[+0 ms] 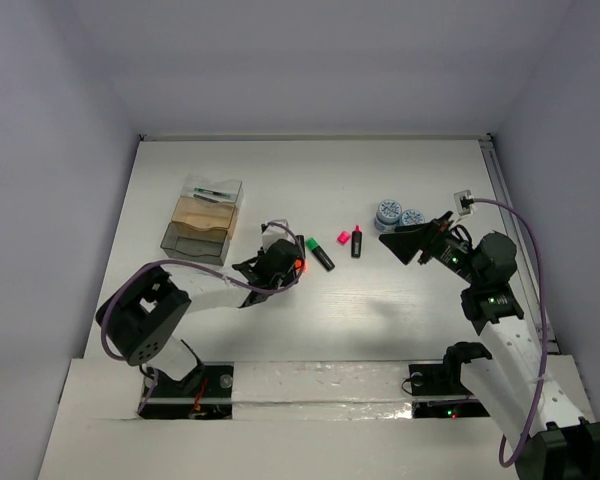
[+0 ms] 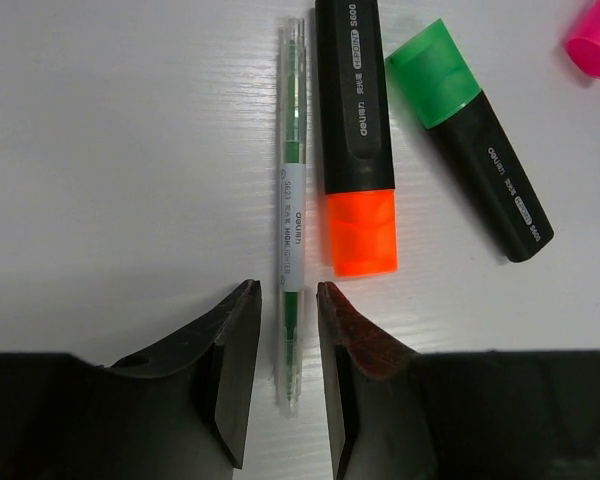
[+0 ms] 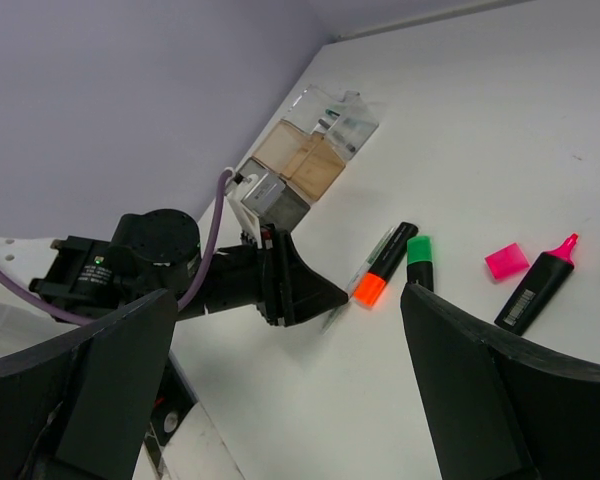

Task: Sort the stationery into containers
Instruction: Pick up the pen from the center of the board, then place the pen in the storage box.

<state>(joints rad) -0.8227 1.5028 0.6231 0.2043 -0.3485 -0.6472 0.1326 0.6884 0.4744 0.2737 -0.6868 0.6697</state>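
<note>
Hanging over the worktop [image 1: 380,320] in the top view, the left pincer [image 1: 290,263] is seen beside the green marker [image 1: 321,254], well apart from the containers [image 1: 195,238]. At the left wrist, a thin pen [image 2: 291,200] is straddled by narrowly parted jaws, untouched. At the right wrist, the right pincer [image 3: 288,300] is spread wide, empty.

A: Surface [image 1: 380,330] finish?
B: White, matte, with a fine grain.
A: Enclosure?
B: Plain pale lilac-grey back wall [image 1: 310,60], left wall [image 1: 40,200] and right wall [image 1: 570,100]. Lighting is even; shadows are soft.
</note>
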